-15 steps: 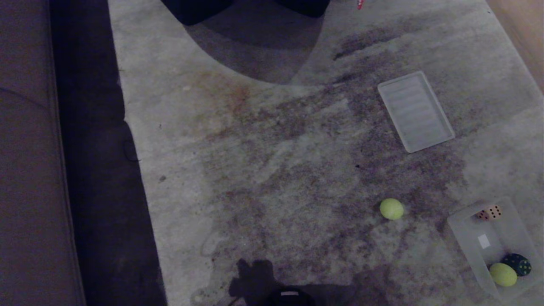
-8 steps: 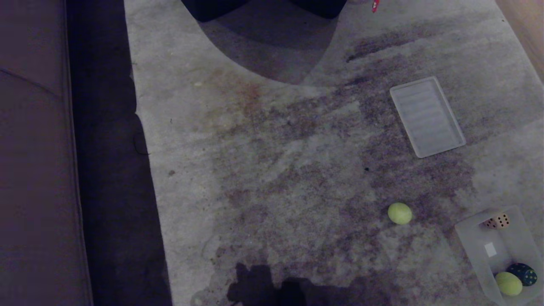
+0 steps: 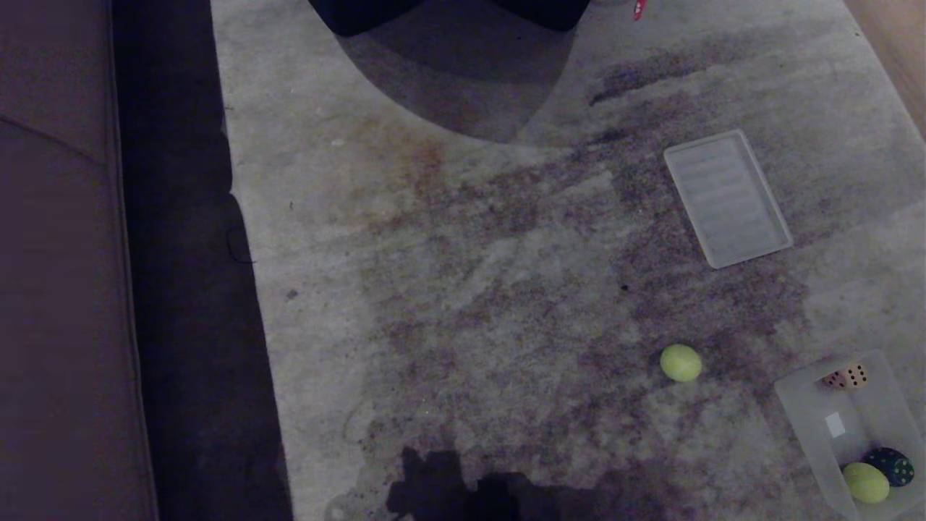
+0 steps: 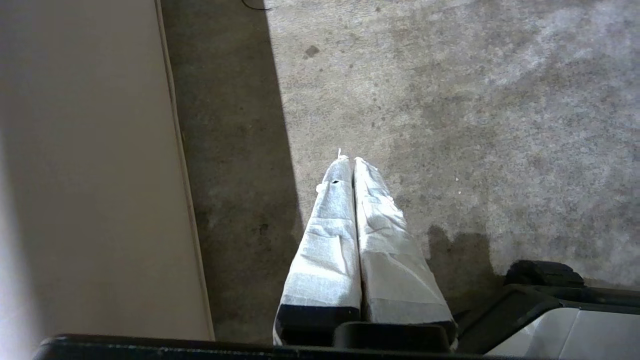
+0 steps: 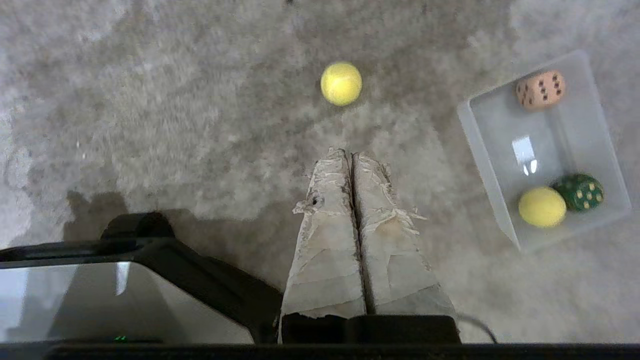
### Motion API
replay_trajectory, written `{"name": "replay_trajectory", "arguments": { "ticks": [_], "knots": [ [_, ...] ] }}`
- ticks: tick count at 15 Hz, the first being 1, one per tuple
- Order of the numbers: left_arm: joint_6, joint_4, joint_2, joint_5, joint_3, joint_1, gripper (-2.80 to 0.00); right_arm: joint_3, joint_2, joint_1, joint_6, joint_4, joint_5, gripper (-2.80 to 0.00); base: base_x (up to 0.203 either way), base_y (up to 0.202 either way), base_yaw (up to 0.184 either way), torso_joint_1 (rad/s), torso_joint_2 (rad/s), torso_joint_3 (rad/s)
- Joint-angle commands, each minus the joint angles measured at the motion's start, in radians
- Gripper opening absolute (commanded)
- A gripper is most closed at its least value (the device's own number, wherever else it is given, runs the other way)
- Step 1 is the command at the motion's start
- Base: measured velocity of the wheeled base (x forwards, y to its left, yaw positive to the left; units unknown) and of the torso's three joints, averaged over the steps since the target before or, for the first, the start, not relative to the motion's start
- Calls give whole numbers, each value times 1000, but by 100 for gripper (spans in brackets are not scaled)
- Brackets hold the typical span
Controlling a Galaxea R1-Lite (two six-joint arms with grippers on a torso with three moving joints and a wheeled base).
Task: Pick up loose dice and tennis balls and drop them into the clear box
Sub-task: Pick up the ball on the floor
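Right wrist view, cloth-wrapped right pincer (image 5: 352,156) closed, empty, fuzzy tennis ball (image 5: 341,83) on mottled carpet (image 5: 150,100), clear box (image 5: 487,155) apparently plastic

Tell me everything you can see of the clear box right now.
The clear box is a shallow, rectangular bin of transparent plastic, lidless, resting flat on the carpet to the robot's right. A small white label shows on its bottom. Inside lie a beige die at one end and, touching each other at the other end, a tennis ball and dark green die. No gripper touches it.
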Motion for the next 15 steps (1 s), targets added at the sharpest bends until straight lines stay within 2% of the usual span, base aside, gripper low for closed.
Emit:
{"name": "replay_trajectory", "arguments": {
  "ticks": [1,4,9,15],
  "knots": [
    [-1,0,1,1,2,0,-280,-83,287,-1,6,-12,-2,-280,0,0,0,0,0,0],
    [-1,0,1,1,2,0,-280,-124,605,-1,33,-128,-5,-280,0,0,0,0,0,0],
    [-1,0,1,1,2,0,-280,-151,1125,2,160,-455,-7,-280,0,0,0,0,0,0],
    [-1,0,1,1,2,0,-280,-291,1575,18,250,-644,-6,-280,0,0,0,0,0,0]
  ]
}}
